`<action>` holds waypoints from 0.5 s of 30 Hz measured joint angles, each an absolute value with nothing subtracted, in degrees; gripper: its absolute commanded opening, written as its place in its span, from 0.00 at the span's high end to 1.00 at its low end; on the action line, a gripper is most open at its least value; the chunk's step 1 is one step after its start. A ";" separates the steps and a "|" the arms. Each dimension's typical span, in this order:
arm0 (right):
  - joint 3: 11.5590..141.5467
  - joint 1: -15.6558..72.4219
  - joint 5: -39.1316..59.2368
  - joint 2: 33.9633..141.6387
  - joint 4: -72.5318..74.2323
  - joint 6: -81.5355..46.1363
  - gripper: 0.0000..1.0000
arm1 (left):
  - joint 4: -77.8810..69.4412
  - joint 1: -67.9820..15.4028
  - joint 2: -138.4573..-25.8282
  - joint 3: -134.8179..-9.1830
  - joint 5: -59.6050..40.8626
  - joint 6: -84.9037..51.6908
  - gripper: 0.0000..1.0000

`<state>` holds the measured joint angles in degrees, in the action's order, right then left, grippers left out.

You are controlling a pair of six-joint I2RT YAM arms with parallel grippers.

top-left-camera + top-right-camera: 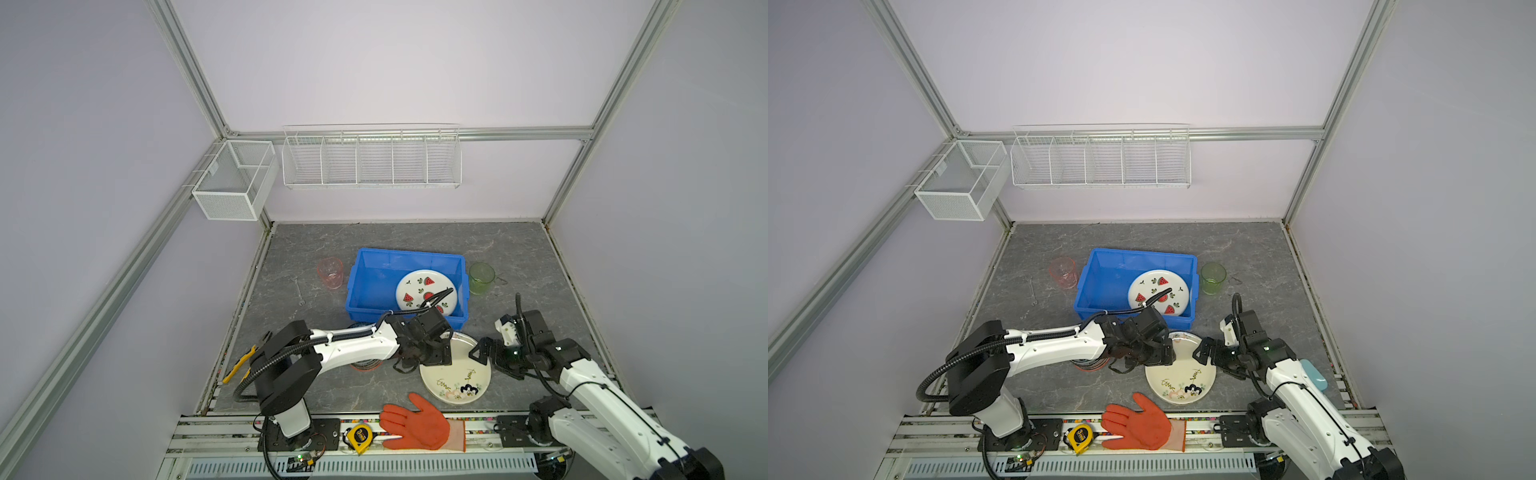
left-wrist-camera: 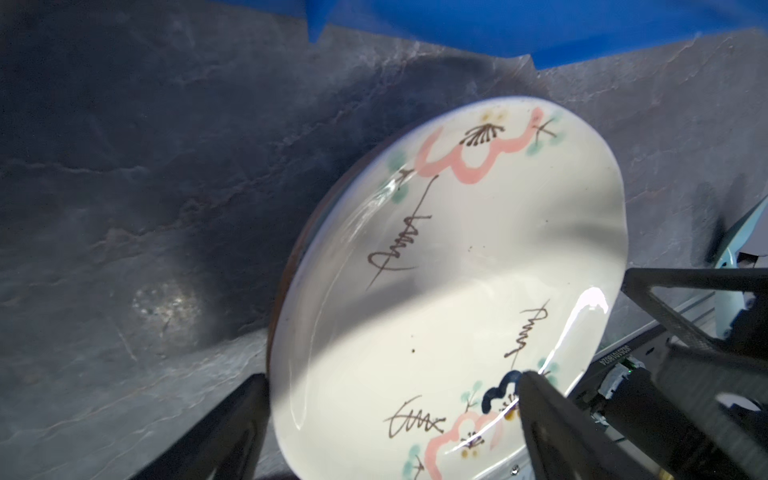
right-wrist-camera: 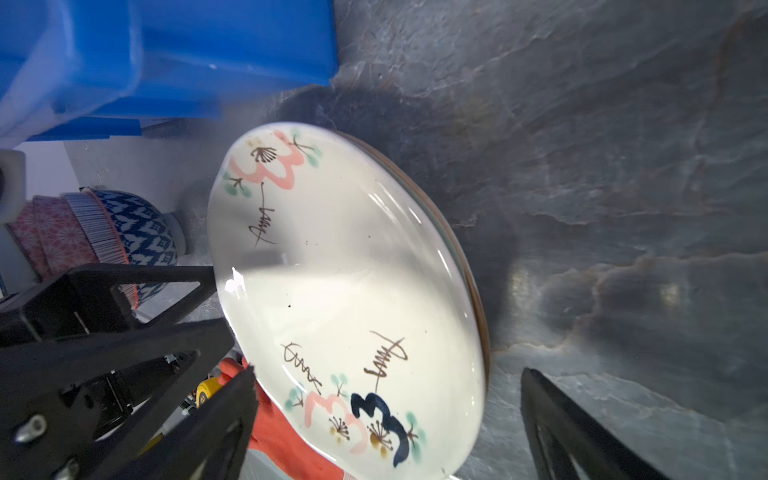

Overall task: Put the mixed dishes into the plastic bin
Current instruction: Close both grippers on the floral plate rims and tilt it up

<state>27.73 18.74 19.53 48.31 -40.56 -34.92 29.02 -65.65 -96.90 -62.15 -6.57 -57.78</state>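
Flanking the floral plate, left pincer and right pincer gape empty, blue bin and orange glove nearby.

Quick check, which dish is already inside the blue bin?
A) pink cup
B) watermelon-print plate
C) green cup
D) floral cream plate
B: in both top views the watermelon-print plate lies inside the blue bin. The floral cream plate is on the table in front of it, and the pink cup and green cup stand outside its two ends.
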 measured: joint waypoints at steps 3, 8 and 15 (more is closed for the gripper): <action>27.75 18.74 19.55 48.31 -40.64 -34.92 0.00 | 28.93 -65.65 -97.03 -62.15 -7.01 -57.78 0.08; 27.75 18.74 19.90 48.31 -40.62 -34.92 0.00 | 28.45 -65.65 -97.51 -62.22 -7.64 -57.80 0.08; 27.75 18.74 20.62 48.31 -40.58 -34.94 0.00 | 28.03 -65.65 -97.62 -62.28 -8.01 -57.84 0.08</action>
<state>27.75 18.74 20.62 48.31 -40.58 -34.94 28.03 -65.65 -97.62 -62.28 -8.01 -57.84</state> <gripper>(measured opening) 0.997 0.925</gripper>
